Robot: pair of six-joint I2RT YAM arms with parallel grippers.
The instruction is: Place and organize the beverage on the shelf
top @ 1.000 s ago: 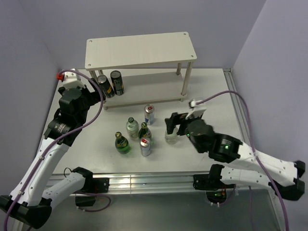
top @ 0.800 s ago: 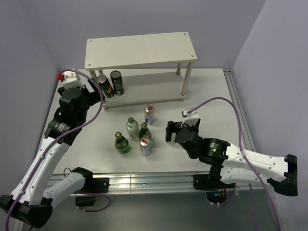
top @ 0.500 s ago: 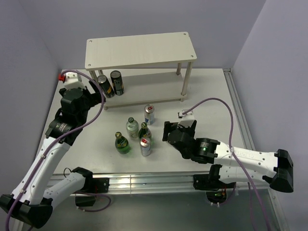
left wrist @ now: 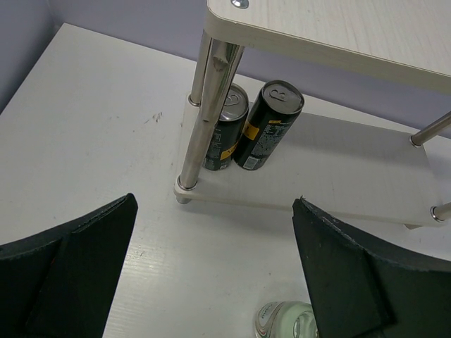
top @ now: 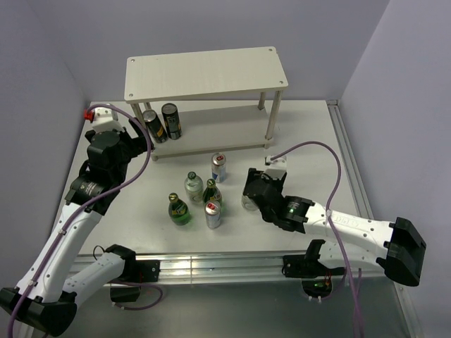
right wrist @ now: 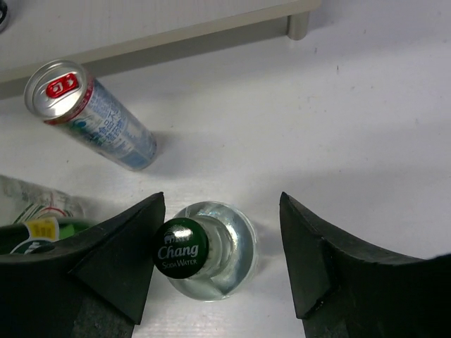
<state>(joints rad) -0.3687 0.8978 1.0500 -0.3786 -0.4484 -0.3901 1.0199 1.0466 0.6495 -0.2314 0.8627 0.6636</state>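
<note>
My right gripper (right wrist: 222,260) stands open around a clear glass bottle (right wrist: 215,257) with a green cap (right wrist: 181,248). The left finger is at the cap, and a gap shows on the right side. From above, this bottle (top: 248,202) stands right of the other drinks: a silver-blue can (top: 219,167), a clear bottle (top: 194,184), two green bottles (top: 211,191) (top: 178,209) and a second can (top: 213,215). The pale wood shelf (top: 204,72) stands behind them. My left gripper (left wrist: 215,267) hangs wide open and empty by the shelf's left front leg (left wrist: 201,120).
Two dark cans (left wrist: 268,127) (left wrist: 225,130) stand on the shelf's lower board at its left end. In the right wrist view a silver-blue can (right wrist: 91,116) stands just left of the gripped-around bottle. A shelf leg (right wrist: 299,24) is behind it. Walls close in left and right.
My right arm has stretched low along the table, and its jaws have narrowed around the clear bottle. The left arm has not moved.
</note>
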